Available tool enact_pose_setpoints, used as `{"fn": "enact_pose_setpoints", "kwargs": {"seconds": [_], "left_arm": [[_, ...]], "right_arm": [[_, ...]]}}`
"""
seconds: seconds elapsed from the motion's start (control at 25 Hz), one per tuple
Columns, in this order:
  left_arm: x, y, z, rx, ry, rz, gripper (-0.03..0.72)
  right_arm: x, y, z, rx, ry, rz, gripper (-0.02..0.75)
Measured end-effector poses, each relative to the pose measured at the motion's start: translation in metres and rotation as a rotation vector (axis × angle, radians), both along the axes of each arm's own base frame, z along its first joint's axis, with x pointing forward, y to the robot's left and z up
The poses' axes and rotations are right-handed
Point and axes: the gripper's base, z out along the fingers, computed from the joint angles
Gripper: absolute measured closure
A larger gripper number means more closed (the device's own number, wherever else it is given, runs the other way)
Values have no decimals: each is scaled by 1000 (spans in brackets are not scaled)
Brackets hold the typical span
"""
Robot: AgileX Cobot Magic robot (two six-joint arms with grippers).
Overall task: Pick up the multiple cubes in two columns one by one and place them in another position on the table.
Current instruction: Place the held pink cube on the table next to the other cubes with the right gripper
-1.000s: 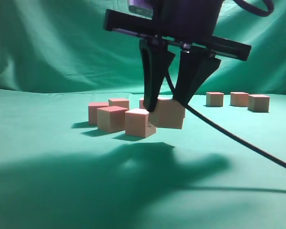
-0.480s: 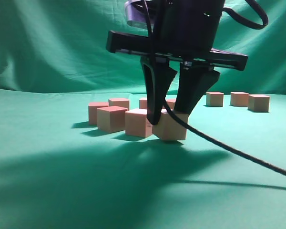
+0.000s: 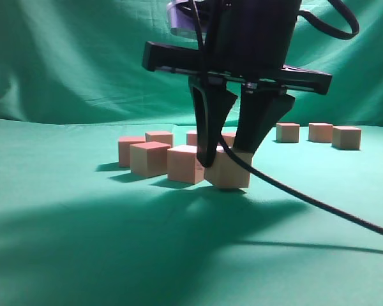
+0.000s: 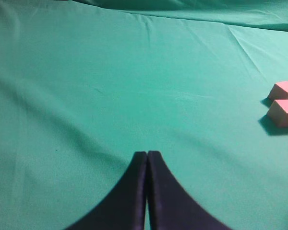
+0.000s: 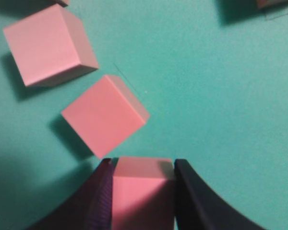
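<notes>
Right gripper [image 3: 228,153] is clamped on one cube [image 3: 230,171], which we see resting on the green table [image 3: 83,255]. At its 9 o'clock sits a cluster of other cubes [image 3: 150,158]; three more cubes [image 3: 321,132] stand well apart at about 2 o'clock. From the left wrist, we see the left gripper [image 4: 147,154] with fingers pressed together, holding nothing.

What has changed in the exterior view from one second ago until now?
The right gripper, shut on a cube, has come down and slightly forward, so the held cube sits lower, at or near the table, beside the front cube of the group. The other cubes, including the three far right, stayed in place.
</notes>
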Motion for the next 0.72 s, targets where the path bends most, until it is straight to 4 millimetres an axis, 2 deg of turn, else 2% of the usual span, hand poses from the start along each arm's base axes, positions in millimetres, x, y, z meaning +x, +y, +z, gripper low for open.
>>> {"fn": "enact_pose_setpoints", "kwargs": {"seconds": [0.16,0.48,0.52,0.72], "left_arm": [[0,0,0,0,0,0,688],[0,0,0,0,0,0,688],[0,0,0,0,0,0,688],[0,0,0,0,0,0,688]], "right_arm": [[1,1,-6,-11,12,0,463],[1,1,-5,-21,21,8,463],[2,2,-5,-33,32,17,405],[7,7,14,-67,63,50,225]]}}
